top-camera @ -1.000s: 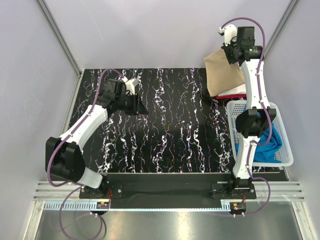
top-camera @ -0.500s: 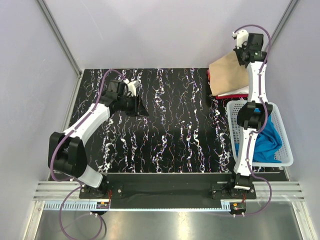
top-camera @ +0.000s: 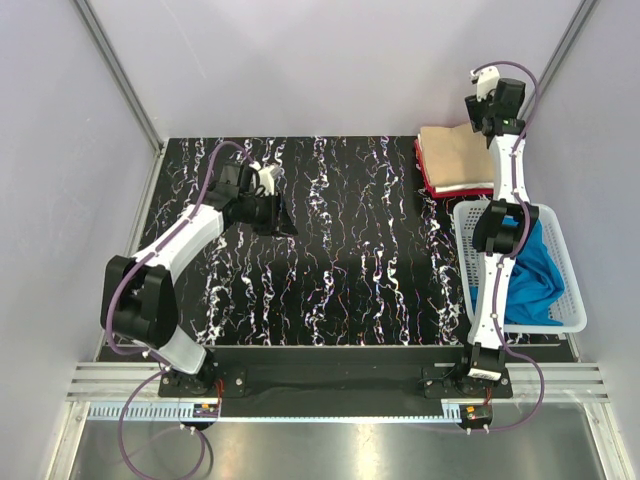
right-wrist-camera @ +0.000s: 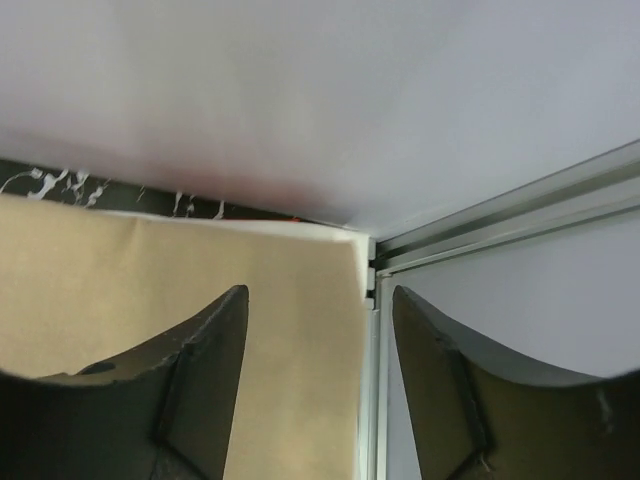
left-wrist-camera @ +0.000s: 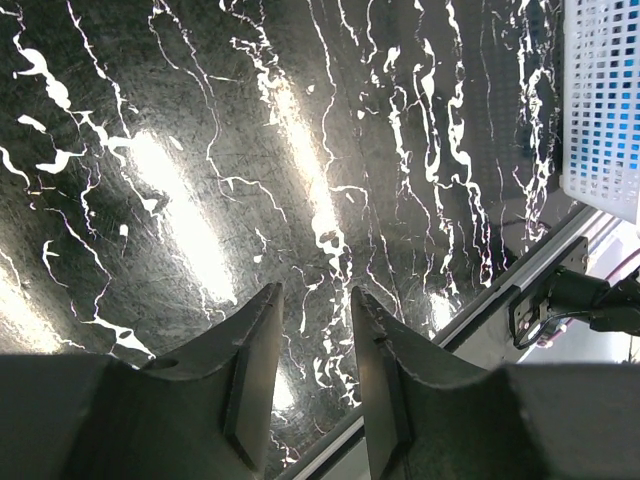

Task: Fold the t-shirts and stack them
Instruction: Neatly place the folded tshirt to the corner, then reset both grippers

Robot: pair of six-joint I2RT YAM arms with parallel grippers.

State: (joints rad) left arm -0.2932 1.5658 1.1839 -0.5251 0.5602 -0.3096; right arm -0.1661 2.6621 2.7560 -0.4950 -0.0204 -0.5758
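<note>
Now, at the left, the left gripper (left-wrist-camera: 315,300) hovers over the marbled table (top-camera: 350,250), fingers narrowly apart and empty. Over at the far-right corner, the tan t-shirt (top-camera: 455,152) lies folded on the white and red t-shirts (top-camera: 447,188). The right gripper (right-wrist-camera: 318,292) is above it, spread wide, holding nothing.

Black marble-look table (top-camera: 340,250), white mesh basket (top-camera: 462,245), pale walls (top-camera: 300,60).
Table top is black w/ white veins and shows strong glare patches in left wrist view. Basket sits at right side of table, nearer front than back, long side running front to back. Walls are lilac-grey on 3 sides, w/ aluminium posts (top-camera: 118,80) at back corners. Slotted metal rail (top-camera: 330,385) runs along near edge.
</note>
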